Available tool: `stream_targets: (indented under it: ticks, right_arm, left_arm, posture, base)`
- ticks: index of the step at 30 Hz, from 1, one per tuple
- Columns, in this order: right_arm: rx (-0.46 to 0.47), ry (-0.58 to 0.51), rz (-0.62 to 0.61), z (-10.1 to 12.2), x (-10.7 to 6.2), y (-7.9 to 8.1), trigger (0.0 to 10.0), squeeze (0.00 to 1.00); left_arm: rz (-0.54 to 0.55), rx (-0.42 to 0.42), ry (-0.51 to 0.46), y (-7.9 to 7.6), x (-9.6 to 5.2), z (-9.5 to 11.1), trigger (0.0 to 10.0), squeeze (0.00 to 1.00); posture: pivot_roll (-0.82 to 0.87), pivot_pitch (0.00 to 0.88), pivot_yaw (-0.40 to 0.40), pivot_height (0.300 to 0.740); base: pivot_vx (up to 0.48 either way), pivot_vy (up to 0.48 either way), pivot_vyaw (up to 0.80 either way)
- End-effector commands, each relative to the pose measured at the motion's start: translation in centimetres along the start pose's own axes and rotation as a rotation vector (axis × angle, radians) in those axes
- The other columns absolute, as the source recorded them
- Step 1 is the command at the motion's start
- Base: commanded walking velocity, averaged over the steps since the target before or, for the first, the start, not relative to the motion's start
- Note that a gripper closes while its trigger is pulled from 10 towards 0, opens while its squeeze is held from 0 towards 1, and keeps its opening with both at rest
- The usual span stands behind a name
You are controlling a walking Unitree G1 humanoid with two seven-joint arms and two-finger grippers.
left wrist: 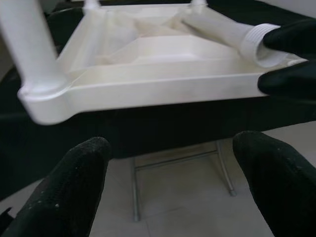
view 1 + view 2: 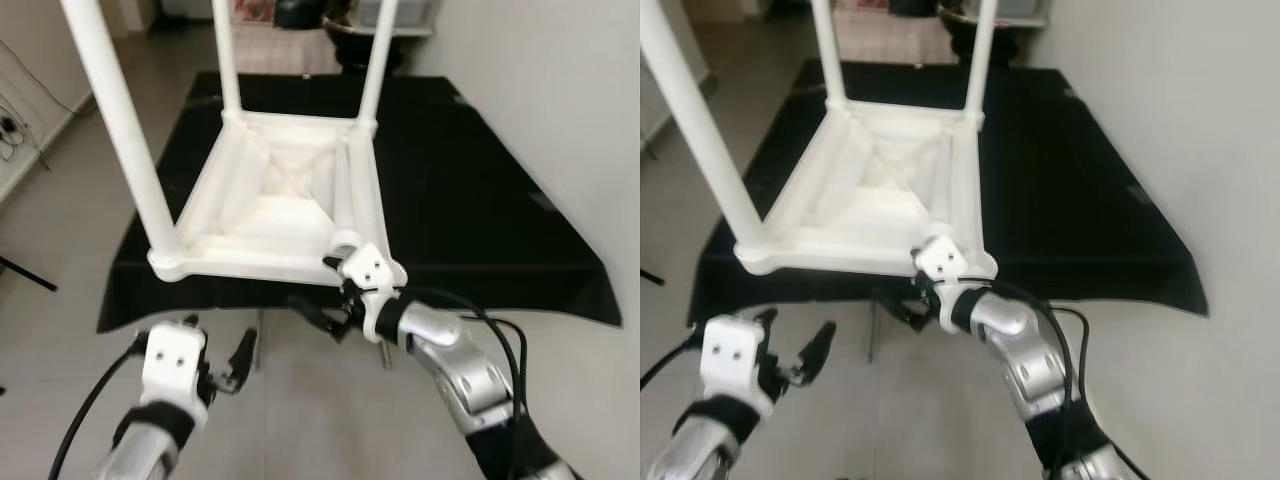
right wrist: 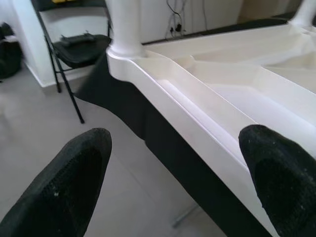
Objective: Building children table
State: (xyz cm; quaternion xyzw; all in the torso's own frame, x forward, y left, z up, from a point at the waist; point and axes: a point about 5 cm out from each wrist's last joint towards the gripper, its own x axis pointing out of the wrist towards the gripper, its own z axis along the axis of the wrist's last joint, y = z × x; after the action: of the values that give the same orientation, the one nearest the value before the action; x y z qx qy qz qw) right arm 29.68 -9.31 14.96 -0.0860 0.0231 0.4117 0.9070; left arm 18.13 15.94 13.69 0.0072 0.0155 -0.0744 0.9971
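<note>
White plastic, the little table point(image 2: 275, 205) lies upside down on the black cloth point(image 2: 470, 200), three legs screwed in and standing up. The fourth leg point(image 2: 343, 195) lies loose inside the frame, its threaded end near the empty corner closest to me. My right gripper point(image 2: 318, 312) sits at that corner's edge, fingers spread and holding nothing. My left gripper point(image 2: 225, 365) hangs lower, before the cloth's front edge, also open and empty. The risk, I judge: nudging the corner could slide the light table on the cloth, or roll the loose leg out of reach.
</note>
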Motion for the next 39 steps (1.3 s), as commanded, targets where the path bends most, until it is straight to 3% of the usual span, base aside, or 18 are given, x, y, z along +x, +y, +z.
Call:
stream_targets:
  ticks: [1, 4, 5, 11, 13, 19, 26, 30, 33, 39]
  right_arm:
    - [0.034, -0.037, -0.017, 0.4, -0.7, -0.4, 10.0, 0.00]
    - [0.018, -0.026, -0.025, 0.4, -0.7, -0.5, 10.0, 0.00]
    - [-0.024, -0.014, 0.015, 0.3, -0.7, -0.3, 10.0, 0.00]
    - [-0.009, 0.005, 0.044, 0.2, -0.6, -0.5, 10.0, 0.00]
    - [-0.057, 0.002, 0.108, 0.6, -0.9, -0.8, 10.0, 0.00]
    - [-0.086, -0.021, 0.201, 1.5, -1.4, -0.8, 10.0, 0.00]
    - [-0.154, 0.096, 0.534, 1.6, -3.6, 0.4, 10.0, 0.00]
    - [-0.174, 0.121, 0.586, 1.9, -3.8, 0.5, 10.0, 0.00]
    - [-0.255, 0.238, 0.607, 2.2, -3.1, 0.1, 10.0, 0.00]
    - [-0.257, 0.314, 0.644, 2.2, -2.5, 0.5, 10.0, 0.00]
  left_arm:
    - [-0.024, -0.009, 0.014, -0.1, -0.5, -0.1, 10.0, 0.00]
    - [-0.042, 0.000, 0.013, -0.2, -0.3, -0.1, 10.0, 0.00]
    - [-0.063, 0.012, 0.011, -0.4, -0.1, 0.1, 10.0, 0.00]
    - [-0.109, 0.028, 0.008, -1.0, 0.4, 0.5, 10.0, 0.00]
    - [-0.153, 0.039, 0.008, -1.4, 0.6, 0.6, 10.0, 0.00]
    - [-0.204, 0.042, 0.020, -1.9, 0.6, 0.7, 10.0, 0.00]
    - [-0.339, 0.032, 0.065, -2.9, 0.1, 0.5, 10.0, 0.00]
    - [-0.366, 0.029, 0.072, -3.1, -0.1, 0.5, 10.0, 0.00]
    - [-0.394, 0.006, 0.096, -3.5, -0.5, 0.4, 10.0, 0.00]
    - [-0.424, -0.009, 0.128, -3.7, -1.0, 0.1, 10.0, 0.00]
  posture:
    - [0.03, 0.050, -0.028, 0.740]
    - [0.03, 0.047, -0.023, 0.740]
    - [0.02, 0.041, -0.024, 0.740]
    - [0.02, 0.035, -0.021, 0.740]
    - [0.02, 0.033, -0.021, 0.740]
    - [0.02, 0.035, -0.021, 0.740]
    - [0.02, 0.041, -0.022, 0.740]
    - [0.02, 0.043, -0.022, 0.740]
    - [0.03, 0.049, -0.024, 0.740]
    - [0.03, 0.052, -0.025, 0.740]
  base:
    - [0.364, 0.000, 0.80]
    - [0.368, 0.000, 0.00]
    - [0.368, 0.000, 0.80]
    - [0.365, 0.000, 0.53]
    - [0.360, 0.000, 0.00]
    - [0.345, 0.000, 0.00]
    - [0.000, 0.000, 0.00]
    - [0.000, 0.000, 0.00]
    - [0.000, 0.000, 0.00]
    - [0.000, 0.000, 0.00]
